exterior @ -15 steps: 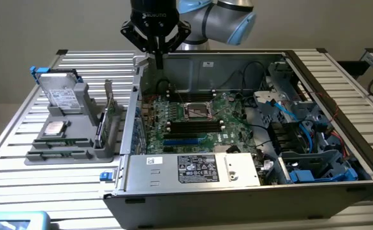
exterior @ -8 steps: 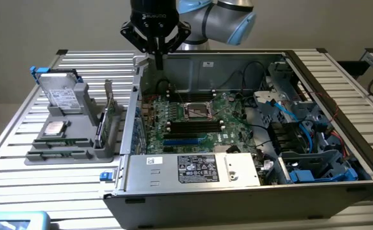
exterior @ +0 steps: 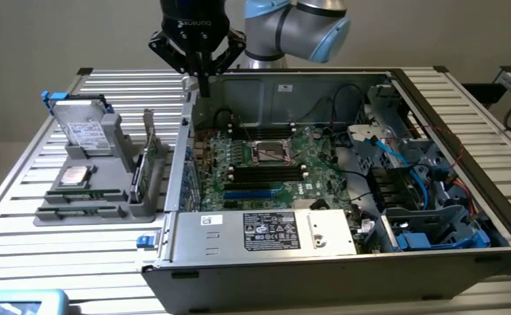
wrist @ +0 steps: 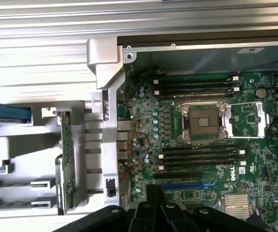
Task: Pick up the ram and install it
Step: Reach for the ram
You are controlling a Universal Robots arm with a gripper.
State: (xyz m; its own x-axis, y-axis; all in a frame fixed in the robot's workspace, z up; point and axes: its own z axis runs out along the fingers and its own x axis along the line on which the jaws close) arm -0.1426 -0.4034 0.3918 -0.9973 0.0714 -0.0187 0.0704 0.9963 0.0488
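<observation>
The fingers are clenched on nothing, hovering over the case's back corner. The ram lies in the holder beside the case. It is best gripped mid-length, square across its thin edges.

The open computer case leaves the motherboard and its memory slots reachable from above, while cables crowd the exterior view's right side and a metal box covers the near edge. The case's side wall stands between the board and the grey holder tray, where an upright expansion card and a standing hard drive rise beside the low-lying ram, itself open from above.
</observation>
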